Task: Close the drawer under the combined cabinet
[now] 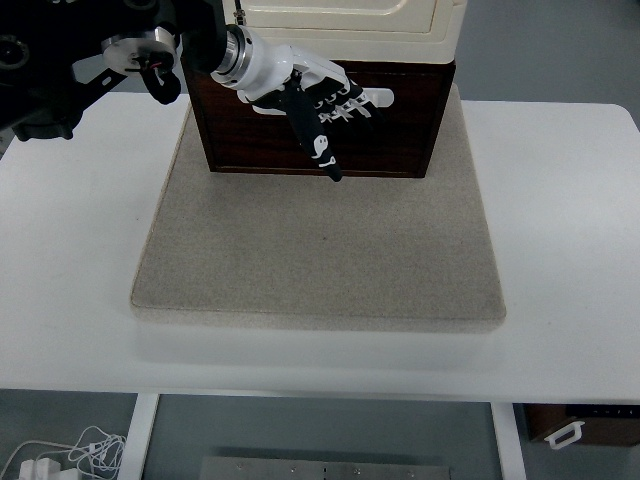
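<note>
the left robot hand (318, 110) lies open and flat, holding nothing, against the drawer (400, 135) front. stiff wood behind it should slide; push by the handle (385, 98).

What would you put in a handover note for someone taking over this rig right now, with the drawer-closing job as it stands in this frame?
Left hand: fingers extended and relaxed, holding nothing, lying across the dark wood drawer front by its white handle.
Right hand: not in view.
Layout: the cream cabinet sits on top of the drawer unit, which stands at the far edge of the grey mat on the white table.
Done: the hand has reached the drawer front.
Unclear: from this steep angle I cannot tell whether the drawer is fully in.
Left: confirm it is flush, push if not, then withdraw the arm.
</note>
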`<action>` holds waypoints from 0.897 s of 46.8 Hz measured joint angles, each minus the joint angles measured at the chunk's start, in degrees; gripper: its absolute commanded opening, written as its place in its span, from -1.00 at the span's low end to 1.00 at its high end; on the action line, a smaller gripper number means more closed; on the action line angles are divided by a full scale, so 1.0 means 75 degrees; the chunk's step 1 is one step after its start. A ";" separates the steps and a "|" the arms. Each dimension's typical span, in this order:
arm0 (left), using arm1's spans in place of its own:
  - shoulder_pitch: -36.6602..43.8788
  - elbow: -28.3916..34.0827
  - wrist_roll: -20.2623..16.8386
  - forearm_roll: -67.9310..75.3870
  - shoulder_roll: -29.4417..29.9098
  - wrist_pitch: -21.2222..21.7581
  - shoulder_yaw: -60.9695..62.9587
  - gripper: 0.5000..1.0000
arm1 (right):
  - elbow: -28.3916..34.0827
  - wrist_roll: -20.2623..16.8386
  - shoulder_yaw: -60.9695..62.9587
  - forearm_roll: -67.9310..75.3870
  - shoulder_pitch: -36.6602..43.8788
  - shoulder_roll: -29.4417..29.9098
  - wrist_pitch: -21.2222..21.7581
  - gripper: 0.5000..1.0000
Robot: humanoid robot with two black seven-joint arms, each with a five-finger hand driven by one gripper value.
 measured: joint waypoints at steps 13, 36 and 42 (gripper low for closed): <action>0.0046 -0.0071 -0.0485 -0.0384 0.0005 -0.0084 -0.1581 0.99 | -0.0001 0.0000 0.0003 0.0001 0.0000 0.0000 -0.0001 0.81; 0.0084 0.0904 -0.1690 -0.0657 0.0029 -0.0003 -0.5163 0.99 | -0.0001 0.0000 0.0002 0.0000 0.0000 0.0000 0.0000 0.81; 0.0084 0.1515 -0.1794 -0.0677 0.0043 0.0015 -0.5814 0.99 | 0.0002 -0.0001 0.0003 0.0000 0.0000 0.0000 0.0001 0.81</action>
